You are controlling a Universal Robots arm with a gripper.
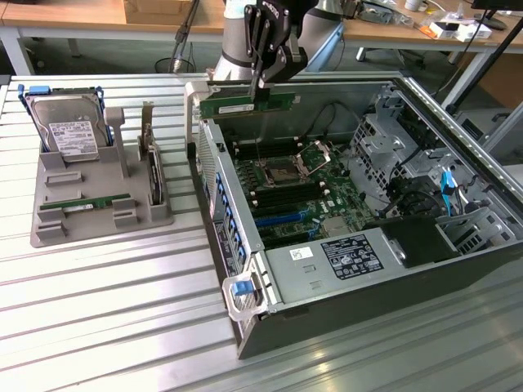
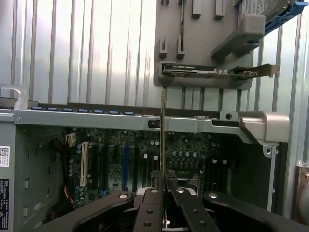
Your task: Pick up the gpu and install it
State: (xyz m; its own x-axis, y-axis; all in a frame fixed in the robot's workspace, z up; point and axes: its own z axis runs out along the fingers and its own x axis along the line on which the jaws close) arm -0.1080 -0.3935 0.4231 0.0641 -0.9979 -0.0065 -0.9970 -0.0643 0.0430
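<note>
My gripper [image 1: 260, 85] is shut on a memory module [image 1: 245, 103], a long, narrow green circuit-board stick with a white label, gripping it by its top edge. The stick hangs level above the far end of the open computer case [image 1: 245, 269], over the motherboard [image 1: 286, 192]. In the wrist view the memory module [image 2: 163, 125] shows edge-on as a thin line running out from between my black fingers [image 2: 150, 212], with the motherboard [image 2: 125, 164] below it.
On the exterior view's left, a grey holder tray [image 1: 82, 224] carries a silver hard drive [image 1: 73, 135], a dark card with a metal bracket [image 1: 153, 175] on edge, and another green stick [image 1: 94, 201]. Case walls, a drive cage [image 1: 384, 139] and cables surround the motherboard.
</note>
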